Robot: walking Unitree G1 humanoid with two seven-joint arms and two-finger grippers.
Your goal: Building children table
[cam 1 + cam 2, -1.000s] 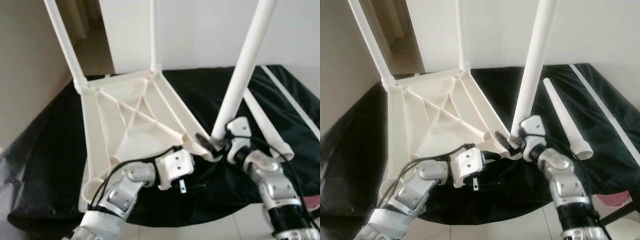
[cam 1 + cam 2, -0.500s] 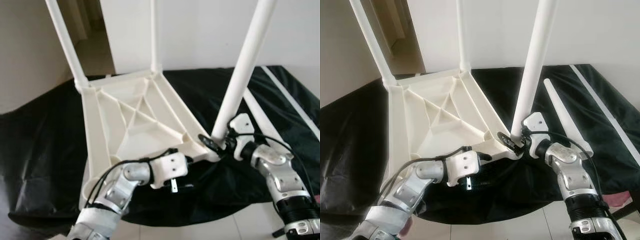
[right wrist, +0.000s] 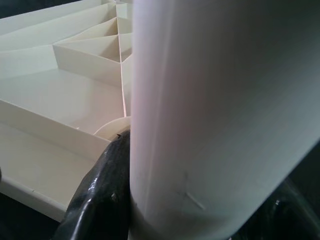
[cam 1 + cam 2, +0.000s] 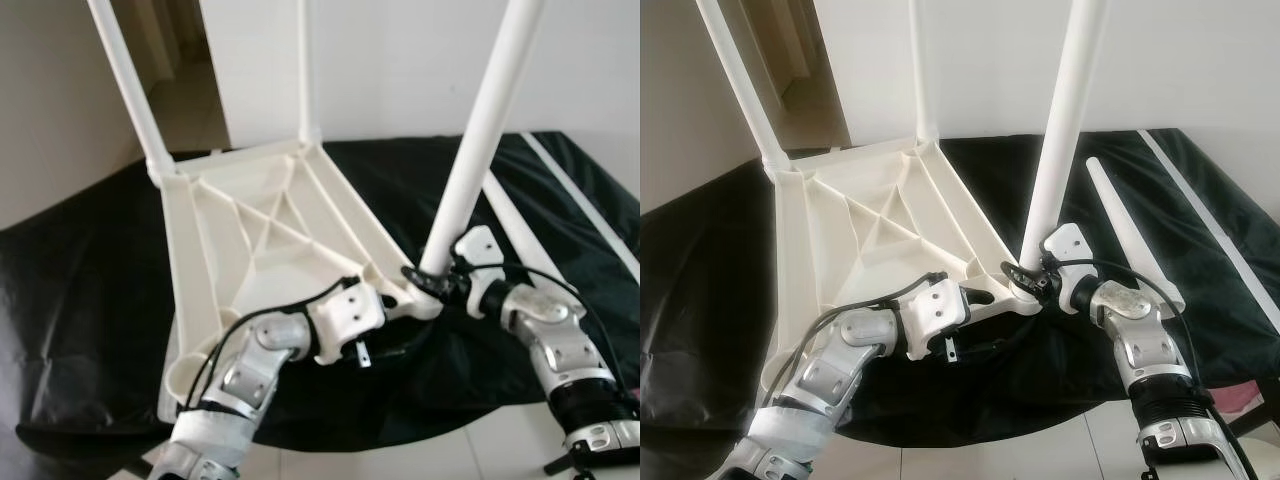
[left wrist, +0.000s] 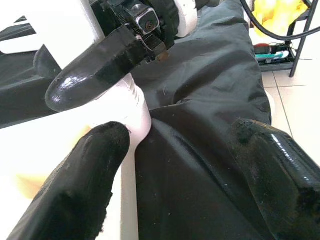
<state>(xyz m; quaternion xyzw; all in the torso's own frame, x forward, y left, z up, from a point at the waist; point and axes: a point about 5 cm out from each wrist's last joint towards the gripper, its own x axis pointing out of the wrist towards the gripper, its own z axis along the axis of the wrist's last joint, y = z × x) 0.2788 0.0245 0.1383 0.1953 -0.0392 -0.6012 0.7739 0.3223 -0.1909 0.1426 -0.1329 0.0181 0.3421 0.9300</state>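
A white plastic table top (image 4: 260,240) lies upside down on a black cloth (image 4: 90,290). Two legs (image 4: 125,80) (image 4: 308,70) stand up from its far corners. A third leg (image 4: 480,130) rises from the near right corner socket (image 5: 135,110). My right gripper (image 4: 432,281) is shut on that leg's base; the leg (image 3: 210,100) sits between its fingers (image 3: 100,195). My left gripper (image 5: 180,145) is open at the same corner, one finger (image 5: 95,175) against the socket and the other over the cloth. A loose leg (image 4: 1130,240) lies on the cloth to the right.
A white wall stands close behind the table, with a doorway (image 4: 180,60) at the back left. A thin white strip (image 4: 1210,220) runs along the cloth's right side. Pale floor tiles (image 4: 1040,450) show at the near edge, with a pink object (image 4: 1255,395) at the far right.
My left gripper has shifted slightly sideways by the near right corner socket. The right gripper keeps its hold on the leg's base, and its arm has drawn slightly to the right.
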